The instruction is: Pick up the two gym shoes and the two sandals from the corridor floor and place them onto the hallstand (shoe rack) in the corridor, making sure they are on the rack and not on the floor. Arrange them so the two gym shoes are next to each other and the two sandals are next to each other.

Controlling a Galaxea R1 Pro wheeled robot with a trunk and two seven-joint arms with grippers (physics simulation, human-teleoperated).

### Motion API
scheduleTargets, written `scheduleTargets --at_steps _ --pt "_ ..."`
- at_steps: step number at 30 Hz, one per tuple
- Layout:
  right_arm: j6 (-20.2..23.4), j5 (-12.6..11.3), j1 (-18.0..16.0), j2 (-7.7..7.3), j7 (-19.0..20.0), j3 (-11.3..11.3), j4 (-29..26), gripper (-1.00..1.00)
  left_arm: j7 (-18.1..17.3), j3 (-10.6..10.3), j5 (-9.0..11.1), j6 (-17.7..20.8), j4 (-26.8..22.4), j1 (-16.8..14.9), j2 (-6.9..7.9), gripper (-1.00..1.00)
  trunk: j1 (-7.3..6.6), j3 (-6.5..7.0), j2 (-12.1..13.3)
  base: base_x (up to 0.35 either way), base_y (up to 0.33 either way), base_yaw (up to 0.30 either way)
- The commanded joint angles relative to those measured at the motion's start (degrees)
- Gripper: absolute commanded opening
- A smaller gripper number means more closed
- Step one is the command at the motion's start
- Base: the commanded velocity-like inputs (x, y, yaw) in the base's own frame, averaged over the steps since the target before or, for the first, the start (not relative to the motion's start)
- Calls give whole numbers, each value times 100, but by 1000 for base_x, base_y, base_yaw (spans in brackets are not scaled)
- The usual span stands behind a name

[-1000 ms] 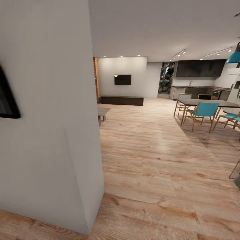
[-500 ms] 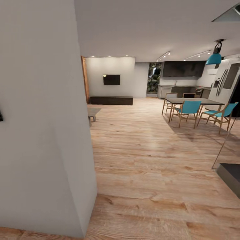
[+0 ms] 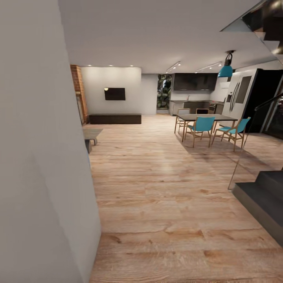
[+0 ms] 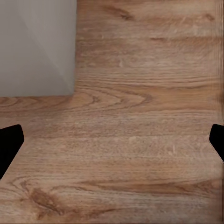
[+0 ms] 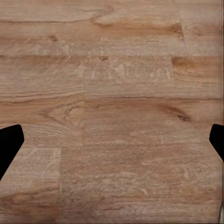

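The corridor floor (image 3: pixel 165 204) runs beside a grey wall (image 3: pixel 35 157) toward a dining table (image 3: pixel 206 117). Left gripper (image 4: pixel 112 140) and right gripper (image 5: pixel 112 140) (fingertips barely showing) apparently gape wide, empty.

Grey wall (image 3: pixel 39 157) beside plank floor (image 3: pixel 165 204); dining table (image 3: pixel 206 117) beyond
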Motion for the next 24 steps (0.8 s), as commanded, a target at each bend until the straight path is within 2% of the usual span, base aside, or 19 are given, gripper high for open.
scheduleTargets --at_steps 1,24 --pt "-19 1 -5 1 -2 -3 6 100 -5 0 7 -18 2 -2 0 100 0 -6 -3 0 0 -274" --pt "-20 -1 -5 1 -2 -3 6 100 -7 0 -2 -18 15 -2 -3 100 0 -6 -3 0 0 -274"
